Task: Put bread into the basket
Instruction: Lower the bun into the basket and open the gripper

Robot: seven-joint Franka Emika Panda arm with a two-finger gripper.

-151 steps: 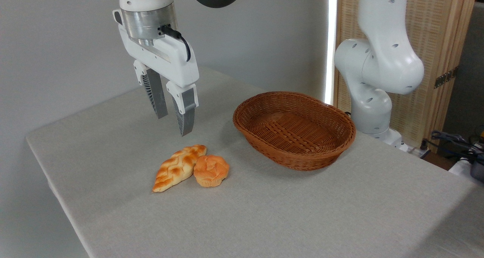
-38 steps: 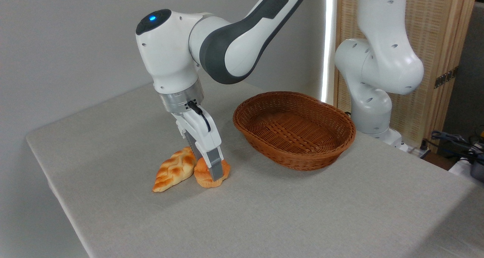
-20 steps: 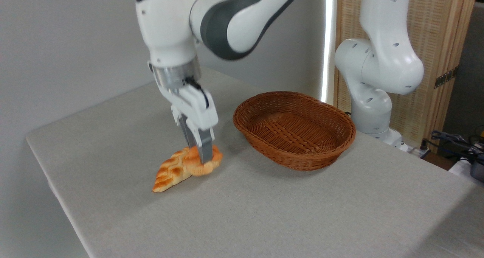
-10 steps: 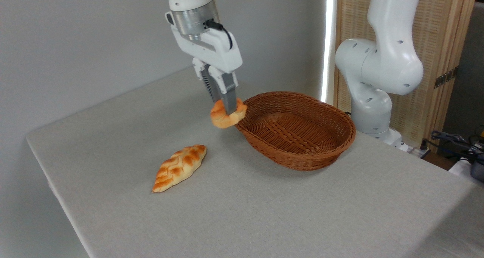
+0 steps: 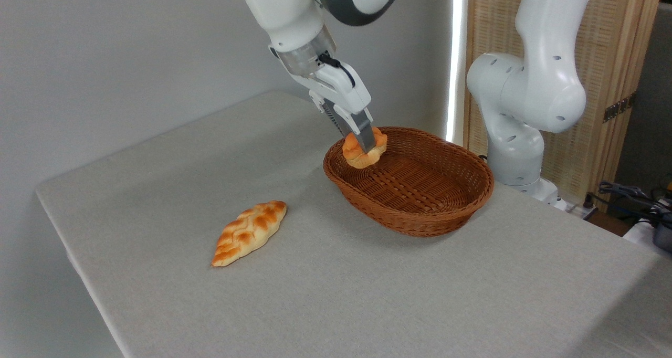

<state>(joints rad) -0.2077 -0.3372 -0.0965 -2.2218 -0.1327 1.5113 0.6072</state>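
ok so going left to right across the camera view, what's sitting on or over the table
braided loaf → gripper holding the bun over the basket's left end → basket → robot base

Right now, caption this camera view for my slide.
End effector holds the bun over the wicker basket; braided loaf lies on the table.

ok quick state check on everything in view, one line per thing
gripper: shut on the bun, tilted over the basket's left end
bun: held in the air, just over the basket's left inside
basket: upright on the table, nothing lying in it yet
braided loaf: lying flat on the table, left of the basket, untouched
table: covered with grey cloth
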